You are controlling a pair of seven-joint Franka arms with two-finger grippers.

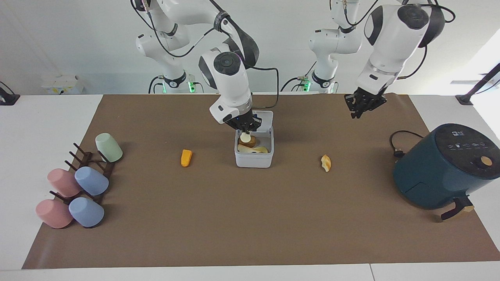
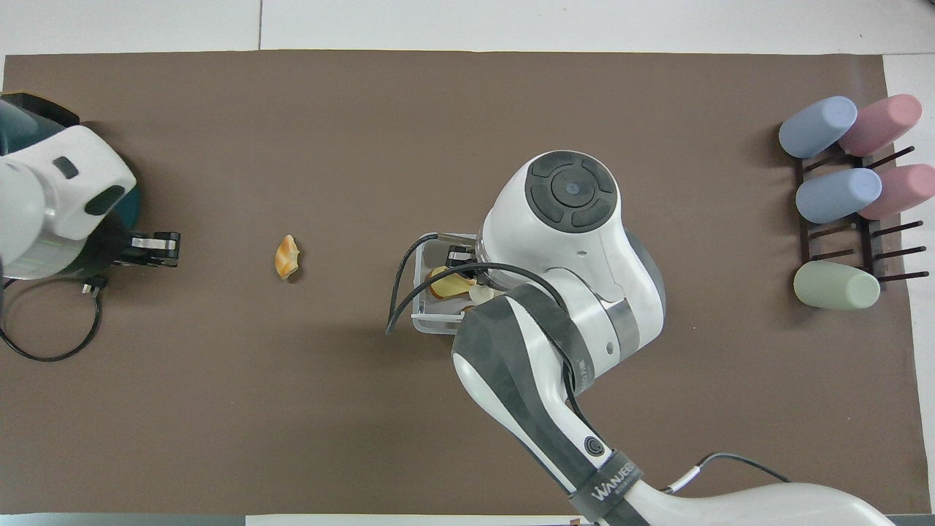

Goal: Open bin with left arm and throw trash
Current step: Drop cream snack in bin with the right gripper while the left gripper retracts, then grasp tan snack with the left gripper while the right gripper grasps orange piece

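Two arms work our bench (image 1: 250, 234); the bin (image 1: 254, 158) stands mid-bench, lid up. We judge it light, so drops should be gentle. Our right claw (image 1: 245, 132) is closed on the cream lump (image 1: 245, 137) just over the bin's mouth. Our left claw (image 1: 365, 105) waits, raised near the air fryer (image 1: 441, 168); its fingers we cannot tell. Orange wedge (image 1: 186, 158) and bitten fruit piece (image 1: 325, 162) lie in open room, small, probably slippery; pinch them across the middle

White bin (image 1: 254, 158) open at mat centre; cream lump (image 1: 245, 137) held above it.
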